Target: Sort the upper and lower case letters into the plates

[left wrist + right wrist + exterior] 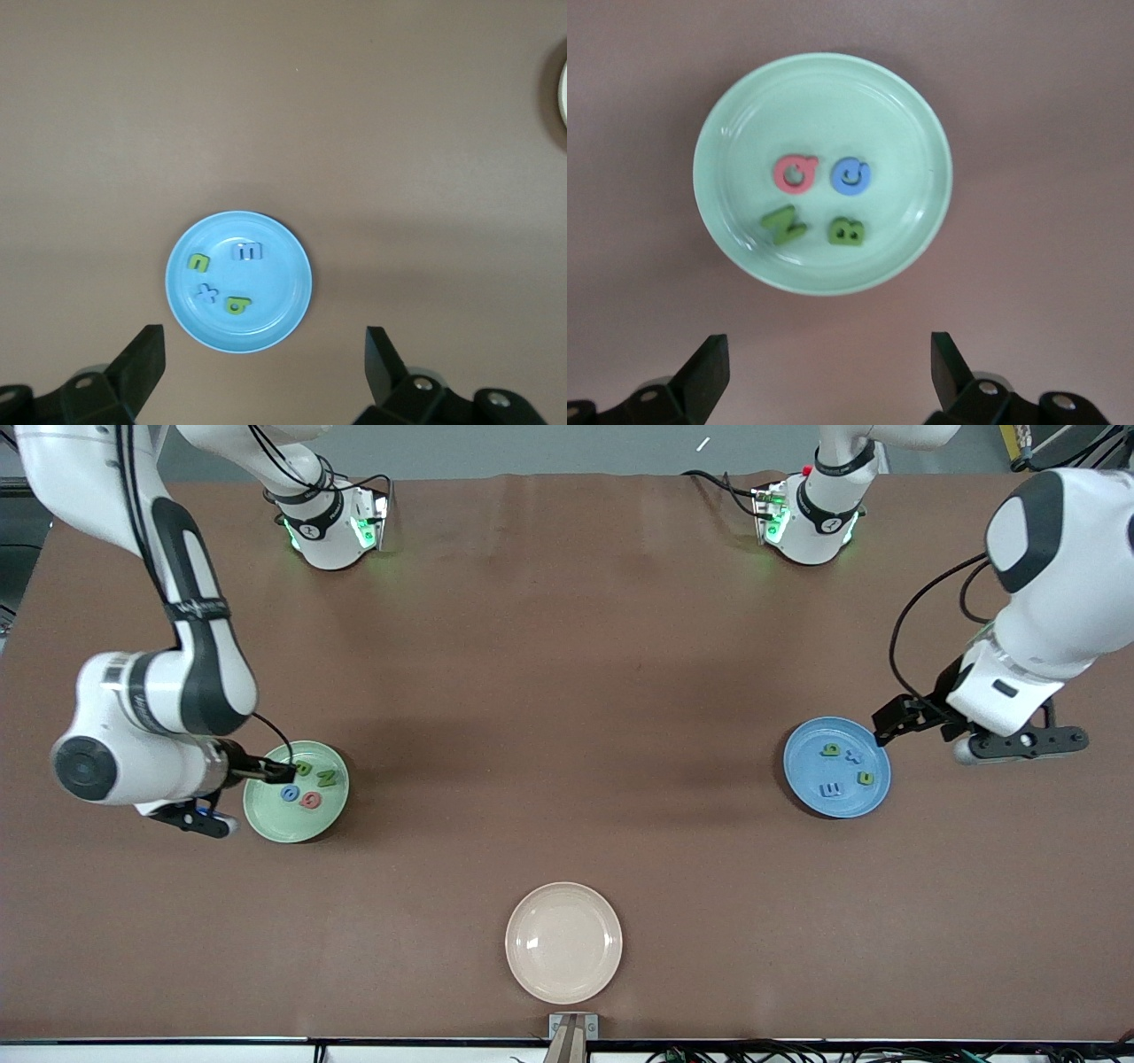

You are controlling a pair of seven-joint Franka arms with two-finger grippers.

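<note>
The pale green plate (266,828) is seen toward the right arm's end of the table, and four letters are held in it: a pink letter (796,173), a blue letter (850,175), a green N (784,224) and a green B (846,232), set in two rows close together and none touching the rim. The right gripper (266,771) is held in the air over the edge of this plate, and its fingers (709,372) are seen spread wide apart with nothing between them. The blue plate (802,784) is placed toward the left arm's end of the table, well apart from the green one. Four letters are contained in it: a pale m (249,251), a green n (198,262), a pale x (207,295) and a green a (236,306). The left gripper (895,722) is held just beside the blue plate's rim, above the table, with its fingers (146,359) likewise wide apart and empty. A cream-white plate (563,942) is noted midway between the two ends, nearer to the front camera than both coloured plates. The brown table (567,673) is otherwise marked by arm shadows only.
</note>
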